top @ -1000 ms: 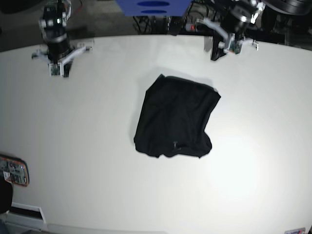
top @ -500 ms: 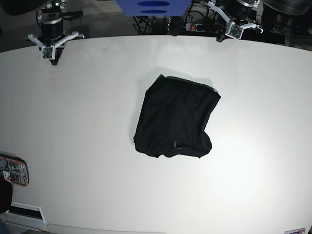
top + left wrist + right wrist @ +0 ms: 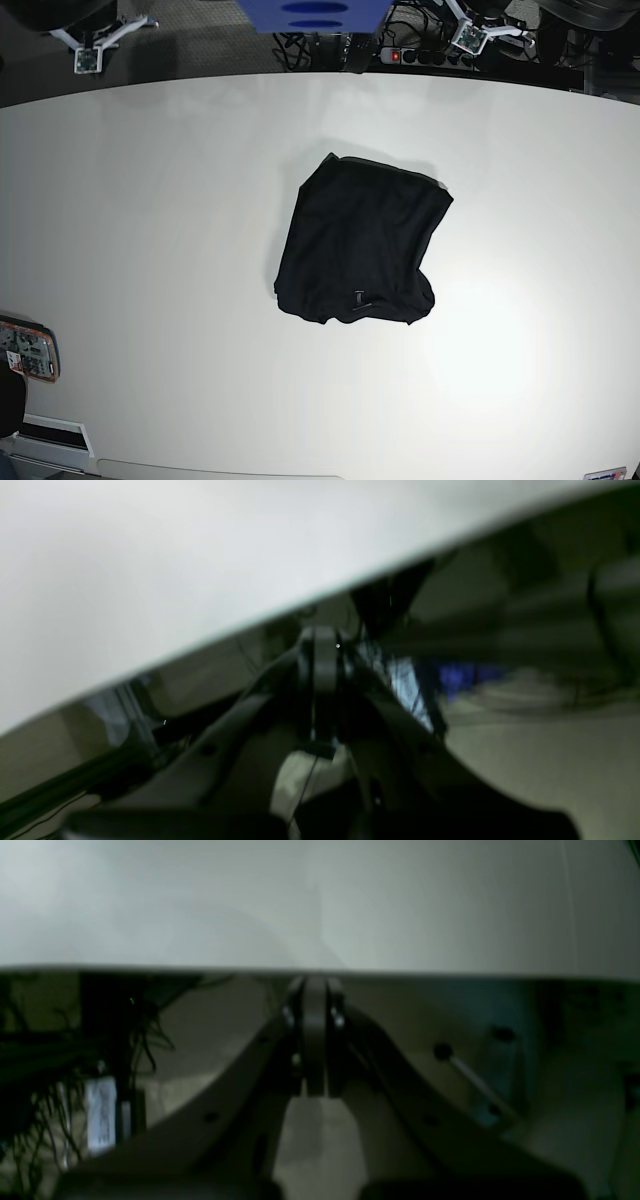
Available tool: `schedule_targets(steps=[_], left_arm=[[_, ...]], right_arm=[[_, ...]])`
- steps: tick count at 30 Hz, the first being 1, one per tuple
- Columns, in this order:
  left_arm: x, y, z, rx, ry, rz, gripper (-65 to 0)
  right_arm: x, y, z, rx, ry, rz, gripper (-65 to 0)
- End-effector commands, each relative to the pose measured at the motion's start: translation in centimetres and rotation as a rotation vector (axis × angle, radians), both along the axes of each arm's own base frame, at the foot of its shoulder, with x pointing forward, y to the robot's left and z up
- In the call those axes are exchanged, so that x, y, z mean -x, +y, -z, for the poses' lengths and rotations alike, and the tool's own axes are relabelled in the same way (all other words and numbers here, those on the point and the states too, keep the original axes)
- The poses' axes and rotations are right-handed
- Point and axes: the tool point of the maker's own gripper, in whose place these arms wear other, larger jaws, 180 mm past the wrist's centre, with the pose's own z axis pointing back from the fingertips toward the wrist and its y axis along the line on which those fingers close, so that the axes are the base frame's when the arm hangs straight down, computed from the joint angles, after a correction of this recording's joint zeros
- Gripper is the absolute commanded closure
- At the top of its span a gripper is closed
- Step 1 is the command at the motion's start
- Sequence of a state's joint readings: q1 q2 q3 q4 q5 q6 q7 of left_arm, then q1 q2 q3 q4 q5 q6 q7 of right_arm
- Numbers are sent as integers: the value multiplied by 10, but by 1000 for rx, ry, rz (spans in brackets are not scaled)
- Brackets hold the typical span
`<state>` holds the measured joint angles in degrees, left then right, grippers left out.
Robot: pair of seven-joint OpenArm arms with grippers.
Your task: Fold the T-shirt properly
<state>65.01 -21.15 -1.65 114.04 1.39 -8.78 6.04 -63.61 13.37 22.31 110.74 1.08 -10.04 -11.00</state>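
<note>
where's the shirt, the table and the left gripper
shirt [image 3: 358, 240], base view, middle of the folded cloth
table [image 3: 150, 220], base view, bare top
left gripper [image 3: 324, 652], left wrist view, shut fingertips

Overhead base view; table-edge wrist views

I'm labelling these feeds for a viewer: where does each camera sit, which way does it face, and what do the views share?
Base: high above the white table, looking down on the folded black T-shirt; both hands sit at the far edge, left hand, right hand.
Left wrist: on the left arm, facing along its shut hand across the table edge.
Right wrist: likewise, past its shut hand.
Shared: all three show the white tabletop; only base shows the T-shirt.
</note>
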Motion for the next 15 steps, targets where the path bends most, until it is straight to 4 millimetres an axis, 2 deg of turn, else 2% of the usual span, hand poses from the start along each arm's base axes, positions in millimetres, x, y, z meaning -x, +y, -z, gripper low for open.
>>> schedule_targets(steps=[1, 6, 8, 10, 15], left_arm=[[8, -3, 2, 17, 16, 13, 0], [52, -14, 33, 39, 154, 66, 0], [60, -20, 52, 46, 193, 88, 0], [74, -16, 76, 30, 252, 97, 0], [60, -11, 108, 51, 204, 81, 0]], right_arm=[[5, -4, -7, 22, -3, -10, 0], [24, -5, 2, 19, 56, -4, 0], [45, -14, 18, 25, 122, 21, 0], [68, -19, 37, 21, 191, 43, 0], [106, -13, 64, -9, 303, 58, 0]])
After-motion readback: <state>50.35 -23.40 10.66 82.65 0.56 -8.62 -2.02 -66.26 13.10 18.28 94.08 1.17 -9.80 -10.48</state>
